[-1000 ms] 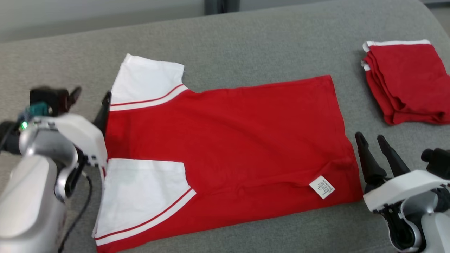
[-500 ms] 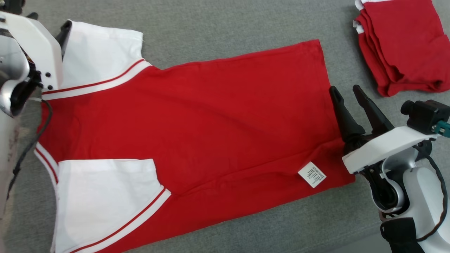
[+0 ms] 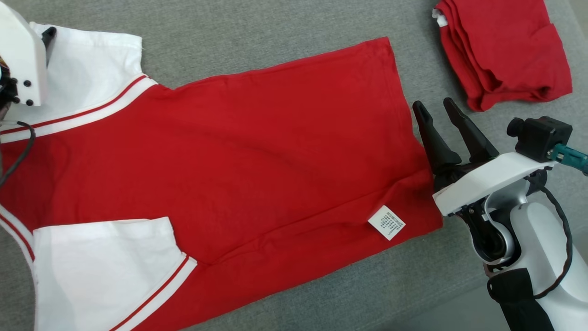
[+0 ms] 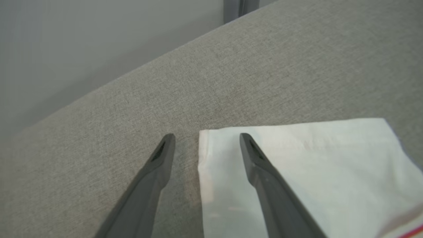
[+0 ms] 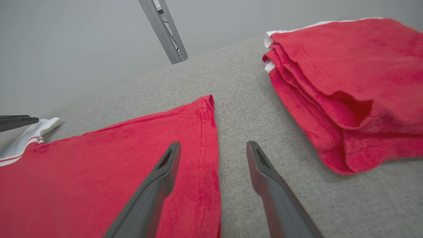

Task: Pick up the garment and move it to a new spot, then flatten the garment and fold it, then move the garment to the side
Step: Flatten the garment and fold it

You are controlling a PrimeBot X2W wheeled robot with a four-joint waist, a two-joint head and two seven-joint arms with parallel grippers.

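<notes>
Both arms are reaching farther across the garment (image 3: 257, 147), lying flat on the grey cushion (image 3: 285, 32). Left gripper (image 4: 206, 136) is straddling the far sleeve's edge, right gripper (image 5: 213, 143) the hem, both spread, empty; folding and setting aside are remaining.

The garment (image 3: 257, 138) is bright red with white sleeves (image 3: 92, 73) edged by a red-and-white stripe and a white label (image 3: 387, 222) printed in dark text at five o'clock, on a heathered grey surface (image 3: 275, 37), with a folded pile (image 3: 505, 46) of red, white-trimmed cloth at one o'clock.
</notes>
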